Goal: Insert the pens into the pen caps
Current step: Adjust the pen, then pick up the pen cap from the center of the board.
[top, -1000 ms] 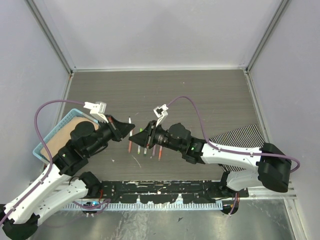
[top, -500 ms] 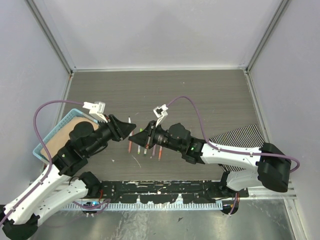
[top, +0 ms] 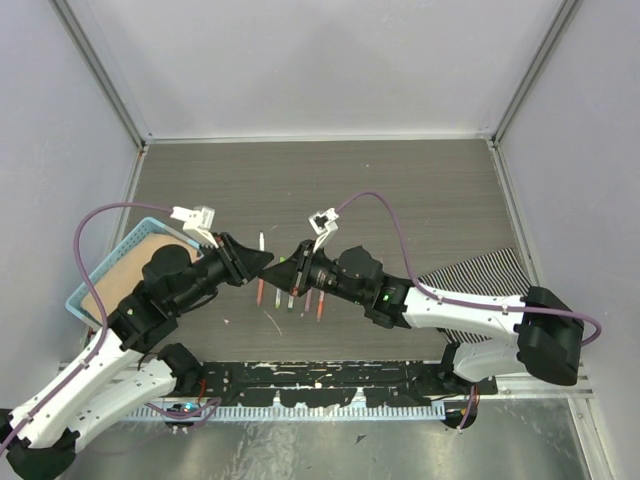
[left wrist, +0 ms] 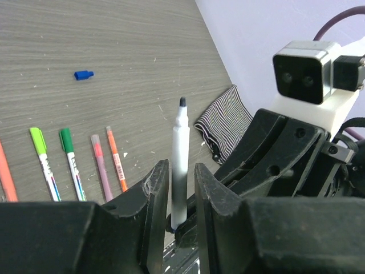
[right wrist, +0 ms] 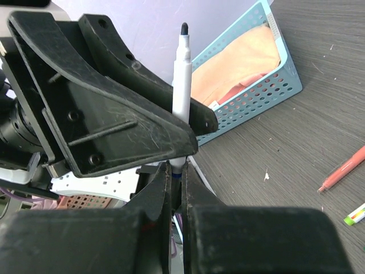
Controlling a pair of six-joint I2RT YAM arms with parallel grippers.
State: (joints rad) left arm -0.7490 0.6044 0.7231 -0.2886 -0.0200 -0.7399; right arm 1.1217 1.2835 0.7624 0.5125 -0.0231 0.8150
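A white-barrelled pen with a bare dark tip stands upright between both grippers. My right gripper is shut on its blue lower end; the pen rises from those jaws. My left gripper is around the barrel, with a small gap on each side, so open. In the top view the two grippers, left and right, meet tip to tip above the table. A blue cap lies alone on the table. Several capped pens lie in a row, also seen in the top view.
A light blue basket holding a tan cloth sits at the left, and shows in the right wrist view. A striped cloth lies at the right. An orange pen lies on the table.
My left gripper has opened from shut. My left gripper has edged slightly toward the right gripper; the pen stays held between them.
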